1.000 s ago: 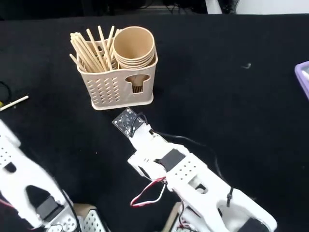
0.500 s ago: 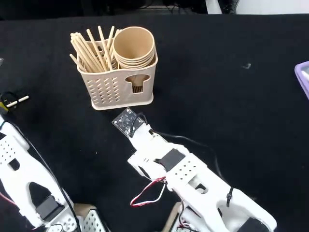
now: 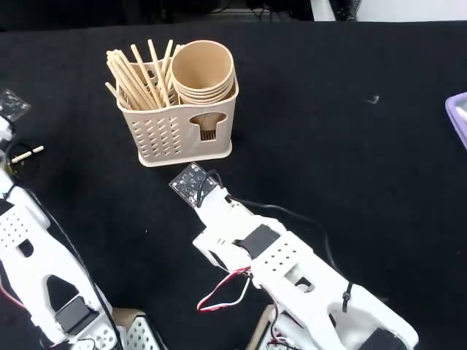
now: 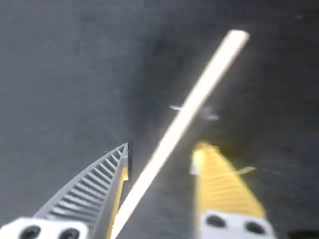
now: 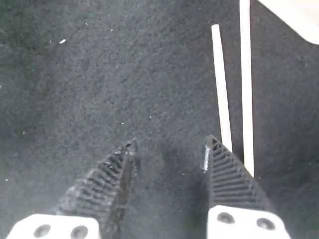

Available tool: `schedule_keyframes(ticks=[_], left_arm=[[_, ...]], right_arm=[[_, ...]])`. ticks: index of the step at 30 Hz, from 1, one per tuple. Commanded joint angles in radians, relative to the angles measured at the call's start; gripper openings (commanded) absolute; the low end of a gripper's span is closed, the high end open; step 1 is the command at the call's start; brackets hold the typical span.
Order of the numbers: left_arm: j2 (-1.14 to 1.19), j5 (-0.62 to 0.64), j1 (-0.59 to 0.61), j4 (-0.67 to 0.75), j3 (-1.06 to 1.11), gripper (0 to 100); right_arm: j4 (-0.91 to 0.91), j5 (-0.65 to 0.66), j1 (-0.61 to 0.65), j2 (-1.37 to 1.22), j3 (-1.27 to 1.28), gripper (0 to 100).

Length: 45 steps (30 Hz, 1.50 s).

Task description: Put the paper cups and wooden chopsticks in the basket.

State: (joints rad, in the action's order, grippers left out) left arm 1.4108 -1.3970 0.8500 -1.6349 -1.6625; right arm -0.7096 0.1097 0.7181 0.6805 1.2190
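A beige basket point(image 3: 186, 127) holds a stack of paper cups point(image 3: 203, 69) and several wooden chopsticks point(image 3: 139, 73). One loose chopstick point(image 3: 29, 153) lies at the table's left edge. In the left wrist view this chopstick point(image 4: 199, 89) runs between the fingers of my open left gripper point(image 4: 162, 149), which hangs just over it. My right gripper point(image 5: 170, 143) is open above bare cloth, with two chopsticks point(image 5: 222, 94) lying right beside one finger point(image 5: 219, 164). In the high view the right arm point(image 3: 277, 262) covers those two.
The table is covered in black cloth point(image 3: 350, 160). A corner of the basket point(image 5: 294, 10) shows beyond the two chopsticks. A purple object point(image 3: 458, 113) sits at the table's right edge. The right half of the table is bare cloth.
The left arm has stretched farther along the table's left edge, over the loose chopstick, so less of the stick shows. The right arm has kept still.
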Motion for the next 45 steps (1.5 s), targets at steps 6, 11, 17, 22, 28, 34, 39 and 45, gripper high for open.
schedule_keyframes(ticks=[6, 11, 17, 22, 28, 34, 39, 45], left_arm=[[0.064, -0.061, 0.056, -0.115, 0.018, 7], [0.043, -0.051, 0.07, -0.121, -0.004, 3], [-0.08, 0.063, 0.099, -0.124, 0.001, 3], [-0.216, 0.167, 0.137, -0.124, 0.001, 3], [-0.361, 0.379, 0.194, -0.127, 0.001, 3], [-0.494, 0.539, 0.265, -0.129, 0.001, 3], [-0.6, 0.683, 0.325, -0.129, 0.001, 3], [-0.726, 0.918, 0.361, -0.13, 0.021, 3]], right_arm=[[0.02, 0.008, -0.017, 0.03, -0.002, 21.2], [0.023, 0.012, -0.017, 0.03, 0.004, 21.2], [0.023, 0.012, -0.017, 0.03, 0.004, 21.2], [0.023, 0.012, -0.017, 0.03, 0.005, 21.2], [0.023, 0.011, -0.017, 0.031, 0.005, 21.2], [0.023, 0.011, -0.017, 0.031, 0.005, 21.2], [0.023, 0.011, -0.017, 0.031, 0.007, 21.2], [0.023, 0.011, -0.017, 0.031, 0.007, 21.2]])
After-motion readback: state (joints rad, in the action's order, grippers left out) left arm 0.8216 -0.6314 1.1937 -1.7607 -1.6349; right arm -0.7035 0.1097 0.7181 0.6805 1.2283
